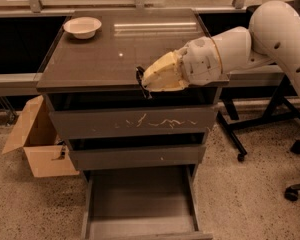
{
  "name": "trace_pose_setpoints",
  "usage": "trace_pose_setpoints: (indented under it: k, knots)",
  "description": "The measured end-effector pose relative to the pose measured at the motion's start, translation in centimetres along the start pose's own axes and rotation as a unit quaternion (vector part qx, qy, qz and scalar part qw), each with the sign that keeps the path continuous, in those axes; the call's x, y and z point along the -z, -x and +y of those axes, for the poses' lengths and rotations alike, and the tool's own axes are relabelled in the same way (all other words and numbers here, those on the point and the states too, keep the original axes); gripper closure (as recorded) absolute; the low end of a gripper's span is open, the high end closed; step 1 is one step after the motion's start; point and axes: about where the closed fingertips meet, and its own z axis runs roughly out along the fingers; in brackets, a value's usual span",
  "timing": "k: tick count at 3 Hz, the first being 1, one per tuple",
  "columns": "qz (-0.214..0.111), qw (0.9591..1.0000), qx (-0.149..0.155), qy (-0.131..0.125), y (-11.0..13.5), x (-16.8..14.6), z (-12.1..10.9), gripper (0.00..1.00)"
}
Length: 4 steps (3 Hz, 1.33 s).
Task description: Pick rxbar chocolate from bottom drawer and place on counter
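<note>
A grey-brown cabinet with three drawers is standing on a speckled floor [240, 204], seen from the front and slightly above. A white robot arm [270, 34] is reaching in from the right, and its claw [146, 82], wrapped in a pale yellow cover, is hovering at the front edge of the counter [100, 59], right of centre. A thin dark strip that looks like the chocolate bar [141, 80] is sticking out at the tip of the claw, hanging partly over the counter's front edge. The claw is clamping on it.

A white bowl [82, 26] is sitting at the counter's back left corner, well apart from the claw. The bottom drawer [140, 194] is standing pulled out toward the viewer. The middle drawer [135, 156] and the top drawer [135, 121], whose front is showing pale scratches, are sitting pushed in. An open cardboard box [37, 144] is lying on the floor just left of the cabinet, and black chair legs [295, 184] are showing on the right.
</note>
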Motion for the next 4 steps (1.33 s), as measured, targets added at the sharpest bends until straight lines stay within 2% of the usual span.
trace_pose_setpoints:
  k: [1, 2, 4]
  knots:
    - [0.000, 1.0000, 0.000, 0.000, 0.0, 0.0, 0.0, 1.00]
    - [0.024, 0.9996, -0.004, 0.017, -1.3, 2.3, -1.3, 1.00]
    - [0.069, 0.9966, -0.041, 0.020, -7.5, 7.0, -2.9, 1.00]
